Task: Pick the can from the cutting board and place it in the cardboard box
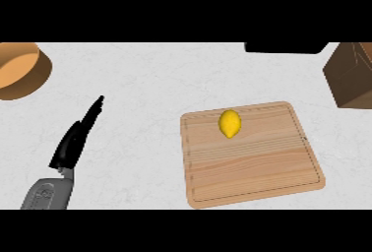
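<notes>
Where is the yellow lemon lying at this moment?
In the head view, the lemon lies on the far part of the cutting board, right of centre, with the cardboard box farther right.

A white marbled counter (167,78) is filling the view, a dark object (285,47) sitting at its one o'clock edge.

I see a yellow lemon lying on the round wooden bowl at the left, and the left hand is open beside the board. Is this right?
Not quite. The head view shows the lemon lying on the cutting board, near its far edge, not on the bowl. The left hand is open, left of the board.
</notes>
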